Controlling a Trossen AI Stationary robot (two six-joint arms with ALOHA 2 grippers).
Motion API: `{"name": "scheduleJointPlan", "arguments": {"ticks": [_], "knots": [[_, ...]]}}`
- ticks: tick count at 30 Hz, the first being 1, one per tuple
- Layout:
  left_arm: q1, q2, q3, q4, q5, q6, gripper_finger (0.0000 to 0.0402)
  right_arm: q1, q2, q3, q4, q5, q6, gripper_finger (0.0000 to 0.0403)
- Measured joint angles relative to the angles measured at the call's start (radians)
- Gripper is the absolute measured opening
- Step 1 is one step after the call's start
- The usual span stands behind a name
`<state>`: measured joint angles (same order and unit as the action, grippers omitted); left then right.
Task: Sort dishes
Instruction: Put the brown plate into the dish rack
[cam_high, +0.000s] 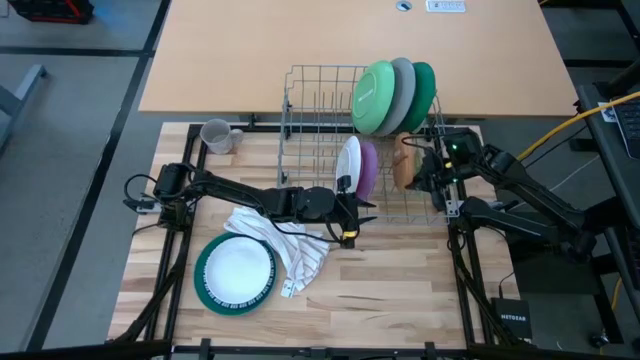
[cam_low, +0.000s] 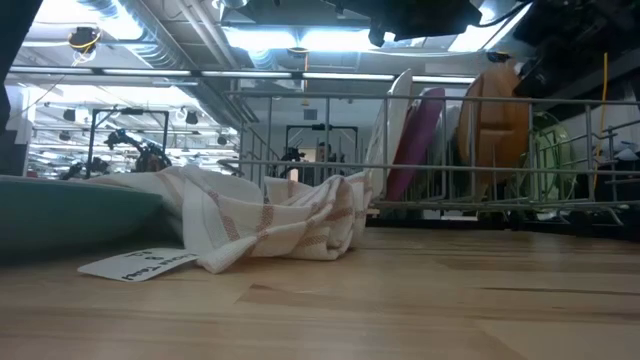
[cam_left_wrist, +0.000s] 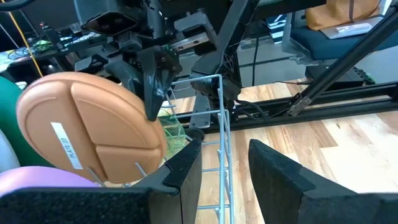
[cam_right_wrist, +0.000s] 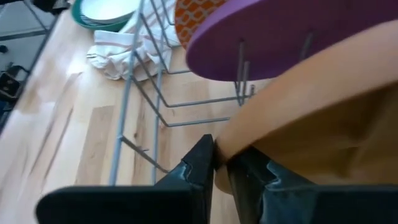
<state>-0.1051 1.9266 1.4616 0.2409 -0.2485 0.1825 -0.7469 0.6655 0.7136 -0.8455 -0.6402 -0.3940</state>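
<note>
Wooden table (cam_high: 400, 300) under overhead view, wire rack (cam_high: 320, 110) standing at its far side. Left to right: grey mug (cam_high: 215, 135) sitting loose beside the rack; teal-rimmed plate (cam_high: 236, 272) lying flat near the striped cloth (cam_high: 295, 250); both look unsorted yet. White plate (cam_high: 349, 163) and purple plate (cam_high: 367, 168) standing upright in the rack; green, grey and teal large plates (cam_high: 395, 97) racked behind. Roughly two items remaining, by my judgement.

Left end effector (cam_high: 347, 215) hovering at the rack's front edge, fingers apart, holding nothing. Right end effector (cam_high: 425, 170) pinching the brown bowl's (cam_high: 404, 168) rim, fingers nearly together, bowl standing in the rack.
</note>
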Motion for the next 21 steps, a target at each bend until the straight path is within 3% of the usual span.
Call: {"name": "scheduleJointPlan", "arguments": {"ticks": [10, 16, 21], "knots": [[0.0, 0.0, 0.0, 0.0, 0.0, 0.0, 0.0123, 0.0, 0.0, 0.012, -0.008, 0.047, 0.051, 0.0048], [0.0, 0.0, 0.0, 0.0, 0.0, 0.01, 0.0123, 0.0, 0.005, 0.045, -0.11, 0.064, 0.148, 0.0049], [0.0, 0.0, 0.0, 0.0, 0.0, 0.014, 0.0123, 0.001, 0.005, 0.045, -0.202, 0.143, 0.187, 0.0049]]}}
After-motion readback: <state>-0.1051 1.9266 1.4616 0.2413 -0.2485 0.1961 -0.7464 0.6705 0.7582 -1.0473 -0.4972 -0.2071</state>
